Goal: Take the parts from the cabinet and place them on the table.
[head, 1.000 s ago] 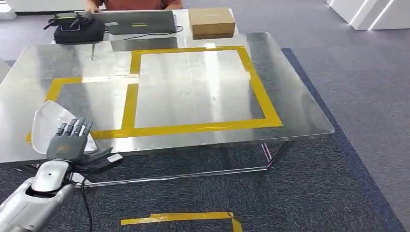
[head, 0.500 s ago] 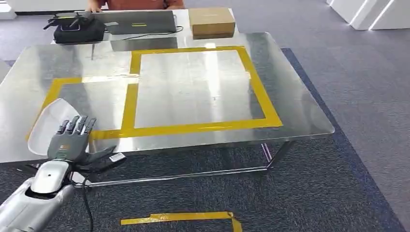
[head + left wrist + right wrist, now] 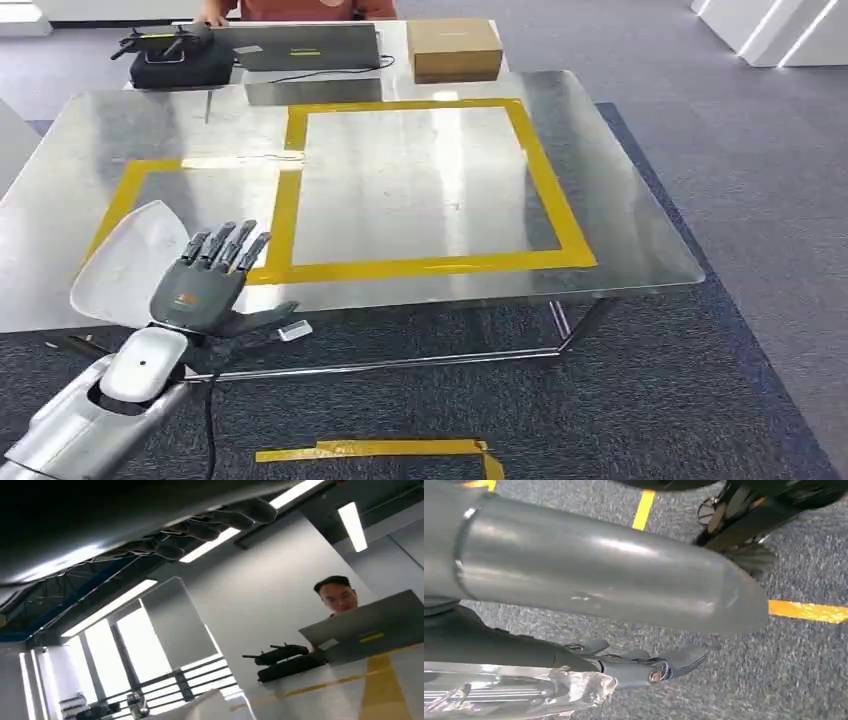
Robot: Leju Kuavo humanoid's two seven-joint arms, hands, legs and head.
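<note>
Left hand (image 3: 205, 285) grasping a pale curved part (image 3: 130, 262) over the bench's (image 3: 640, 240) near left edge, right hand (image 3: 644, 667) holding a clear plastic-wrapped part (image 3: 514, 692) low above the carpet

Grey laptop (image 3: 305, 46) and cardboard box (image 3: 454, 49) beyond the worktop's far edge, black case (image 3: 182, 66) to their left. Yellow tape strip (image 3: 378, 451) on grey carpet (image 3: 760, 200).

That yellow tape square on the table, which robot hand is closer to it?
Left. The left hand is raised at the table's near edge beside the yellow tape square. The right hand hangs low over carpet.
</note>
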